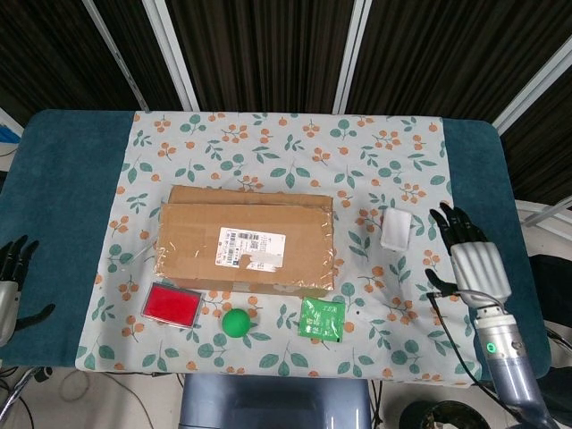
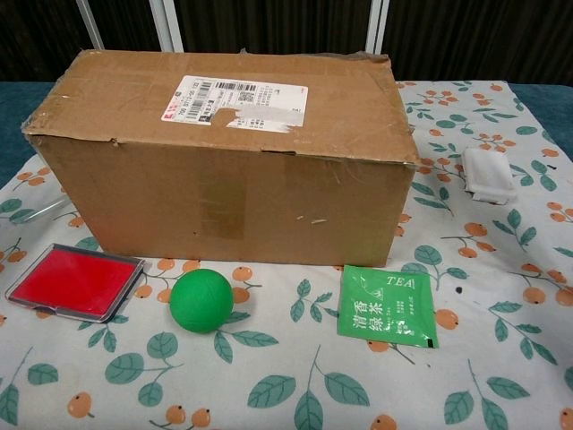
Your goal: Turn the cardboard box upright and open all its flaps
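Cardboard box (image 1: 246,248) closed, lying mid-bench on the floral cloth (image 1: 286,143); neither hand touching it.

Box rests with its labelled, taped face up, flaps shut. Just in front of it, left to right in the chest view: red flat case (image 2: 76,281), green ball (image 2: 201,301), green tea sachet (image 2: 388,305). White pad (image 1: 396,229) sits to the right of the box, apart from it. Right hand (image 1: 469,256) hovers over the right side of the bench, fingers spread, holding nothing, fingertips near the white pad without touching it. Left hand (image 1: 11,277) is at the bench's (image 1: 67,179) left edge, only partly in view, fingers apart and empty, well apart from the box.
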Robot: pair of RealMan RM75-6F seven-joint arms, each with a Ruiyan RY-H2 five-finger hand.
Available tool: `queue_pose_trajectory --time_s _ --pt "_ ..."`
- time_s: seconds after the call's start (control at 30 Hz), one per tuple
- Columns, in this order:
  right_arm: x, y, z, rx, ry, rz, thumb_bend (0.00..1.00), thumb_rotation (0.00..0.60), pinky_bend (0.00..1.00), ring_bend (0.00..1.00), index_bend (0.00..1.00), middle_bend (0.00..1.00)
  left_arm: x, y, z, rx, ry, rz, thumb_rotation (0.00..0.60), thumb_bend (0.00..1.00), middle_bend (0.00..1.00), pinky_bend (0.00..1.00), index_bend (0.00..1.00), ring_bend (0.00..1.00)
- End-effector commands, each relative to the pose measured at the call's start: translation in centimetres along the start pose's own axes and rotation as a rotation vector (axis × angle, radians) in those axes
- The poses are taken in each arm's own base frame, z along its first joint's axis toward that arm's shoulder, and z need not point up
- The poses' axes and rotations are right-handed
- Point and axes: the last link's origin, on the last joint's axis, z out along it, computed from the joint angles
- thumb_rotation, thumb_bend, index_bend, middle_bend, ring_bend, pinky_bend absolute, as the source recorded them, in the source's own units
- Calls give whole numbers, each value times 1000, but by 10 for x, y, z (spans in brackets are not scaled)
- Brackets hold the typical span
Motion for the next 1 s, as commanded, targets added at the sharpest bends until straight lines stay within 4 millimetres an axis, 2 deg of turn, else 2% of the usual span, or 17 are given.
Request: queue_pose_trajectory --time_s 0.03,0.13,0.3,0.33,0.57,0.77,1.0 --pt "17 -31 41 57 3 16 486 600 229 69 9 46 0 0 0 3 0 -5 600 91 0 0 0 0" --pt "23 -53 67 94 -13 23 644 600 244 129 48 121 0 -1 1 10 -3 -16 600 91 0 0 0 0" --pt "24 -84 98 138 -45 21 956 600 305 209 143 207 0 0 2 4 0 -16 600 91 0 0 0 0" --pt "23 -91 103 146 -53 29 980 600 313 217 152 214 0 0 2 3 -1 -16 600 91 0 0 0 0" --pt "13 -140 139 186 -115 50 1000 600 320 248 211 247 0 -1 3 8 -12 -26 600 91 0 0 0 0" --pt "2 -166 150 199 -148 83 1000 600 320 297 302 316 0 -1 4 14 -22 -38 600 91 0 0 0 0" --pt "-11 -186 154 218 -175 86 1000 600 320 361 381 389 0 -2 5 16 -28 -48 600 91 0 0 0 0"
